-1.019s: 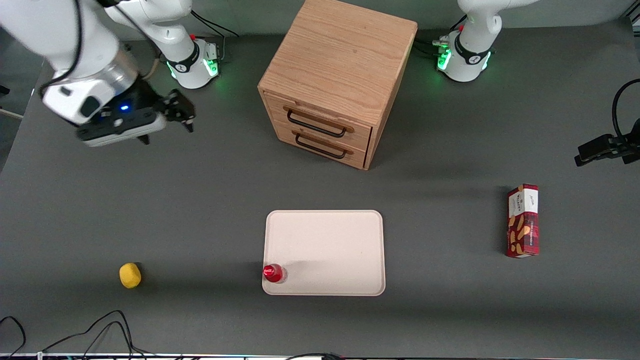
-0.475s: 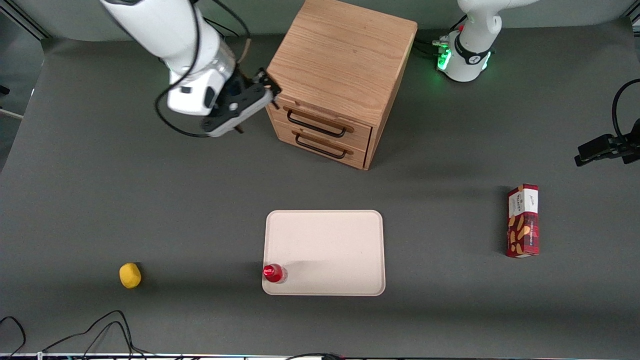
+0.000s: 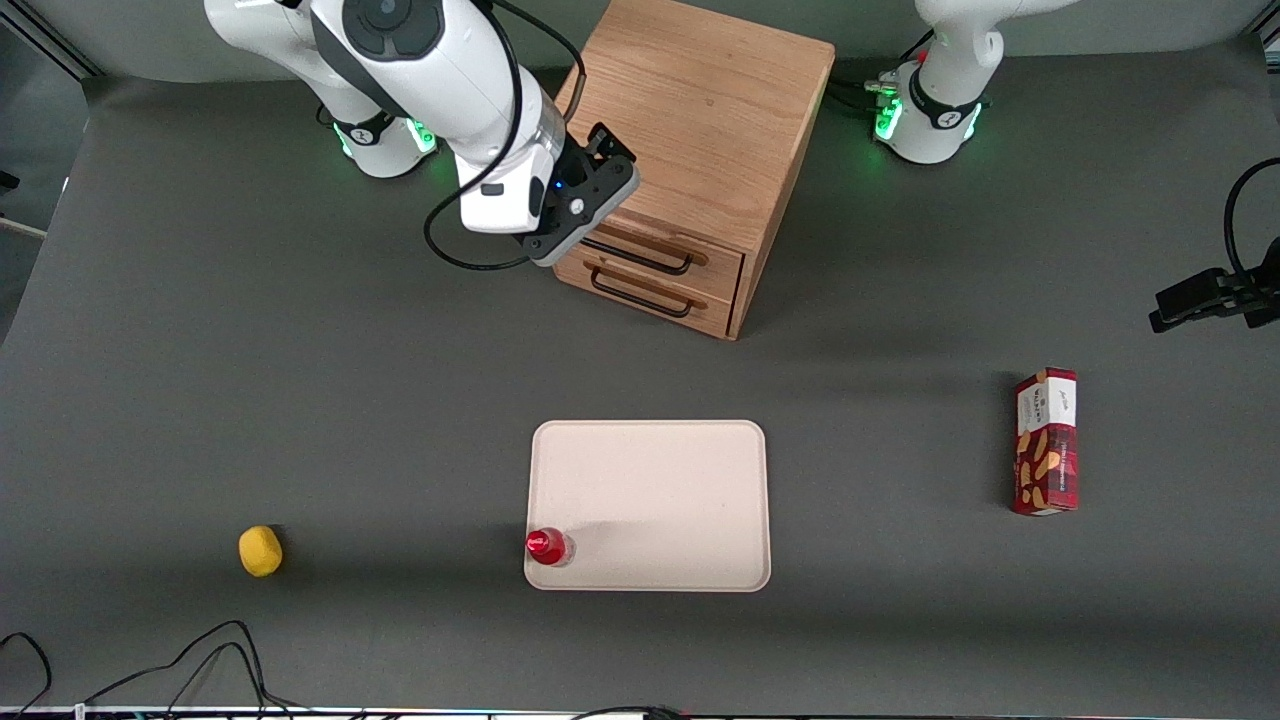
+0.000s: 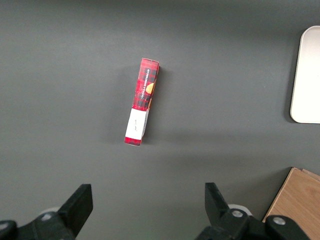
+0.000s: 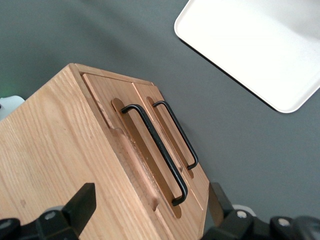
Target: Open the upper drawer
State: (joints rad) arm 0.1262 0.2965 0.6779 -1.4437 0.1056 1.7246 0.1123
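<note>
The small wooden cabinet (image 3: 700, 110) stands at the back middle of the table. Its upper drawer (image 3: 700, 252) is shut, with a thin black bar handle (image 3: 640, 258); part of the drawer front is hidden by my hand. The lower drawer (image 3: 655, 300) is shut too. My right gripper (image 3: 610, 150) is open and empty, above the cabinet's top front edge at the corner toward the working arm's end. In the right wrist view the gripper (image 5: 150, 210) straddles the cabinet top (image 5: 50, 160), with the upper handle (image 5: 156, 150) just ahead of it and the lower handle (image 5: 176, 134) beside that.
A pale tray (image 3: 650, 440) lies nearer the front camera than the cabinet, with a red-capped bottle (image 3: 547, 546) on its corner. A yellow object (image 3: 260, 551) lies toward the working arm's end. A red box (image 3: 1046, 441) lies toward the parked arm's end, also in the left wrist view (image 4: 142, 102).
My right arm has swung from the working arm's end of the table to the cabinet, and the gripper now hangs over its top front edge. The drawers have not moved.
</note>
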